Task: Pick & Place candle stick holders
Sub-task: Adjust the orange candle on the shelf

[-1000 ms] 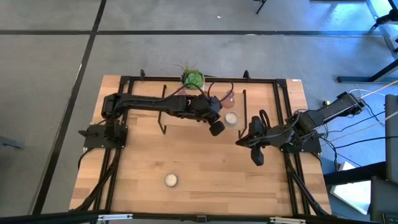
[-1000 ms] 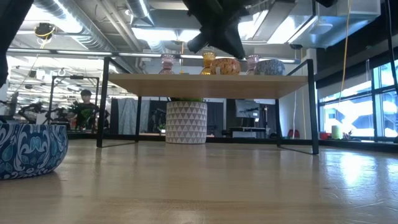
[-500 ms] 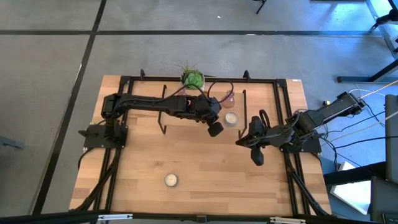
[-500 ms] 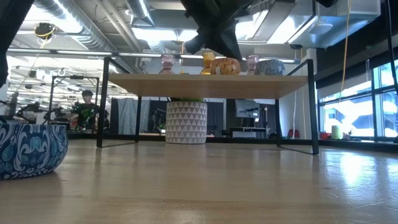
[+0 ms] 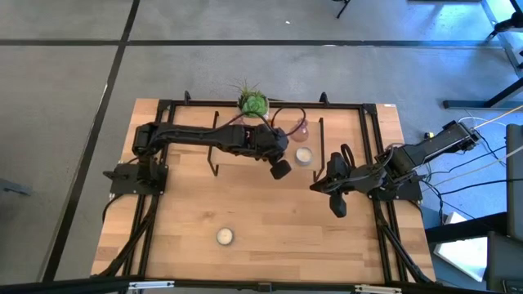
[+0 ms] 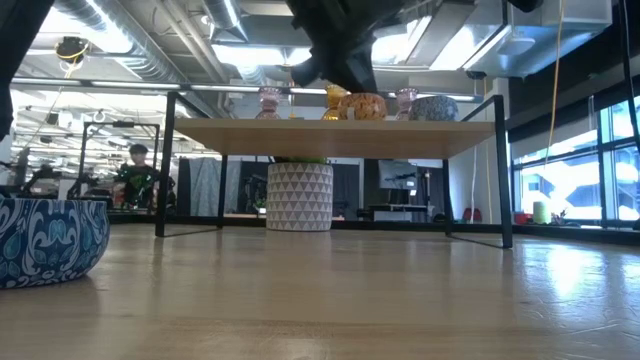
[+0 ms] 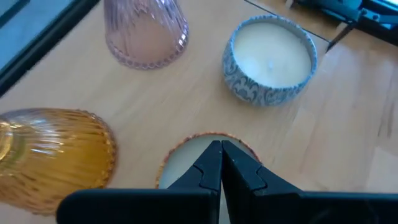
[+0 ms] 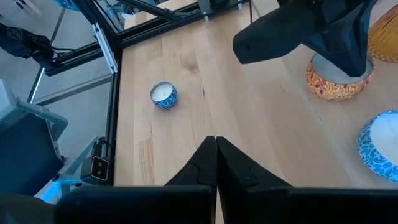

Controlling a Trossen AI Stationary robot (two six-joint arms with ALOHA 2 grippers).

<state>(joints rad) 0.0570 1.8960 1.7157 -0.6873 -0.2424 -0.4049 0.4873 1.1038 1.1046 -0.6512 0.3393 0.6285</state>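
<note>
Several candle stick holders stand on a raised wooden shelf (image 6: 330,135) at the table's far side. They are two pink glass ones (image 7: 146,31), an amber glass one (image 7: 56,152), a blue-patterned tin with cream wax (image 7: 270,59) and an orange-patterned round one (image 7: 186,158). My left gripper (image 7: 221,155) is shut and hovers just over the orange-patterned one, also seen in the right wrist view (image 8: 339,78). Another blue-patterned round holder (image 5: 225,237) rests on the table near the front. My right gripper (image 8: 216,155) is shut and empty right of centre (image 5: 315,187).
A green spiky plant (image 5: 253,102) in a white patterned pot (image 6: 298,197) stands at the far edge behind the shelf. The shelf's black frame legs (image 6: 505,170) stand on the table. Bare wood lies between the shelf and the near edge.
My left gripper has gone a little toward the table's left edge above the shelf, staying shut. My right arm has kept still.
</note>
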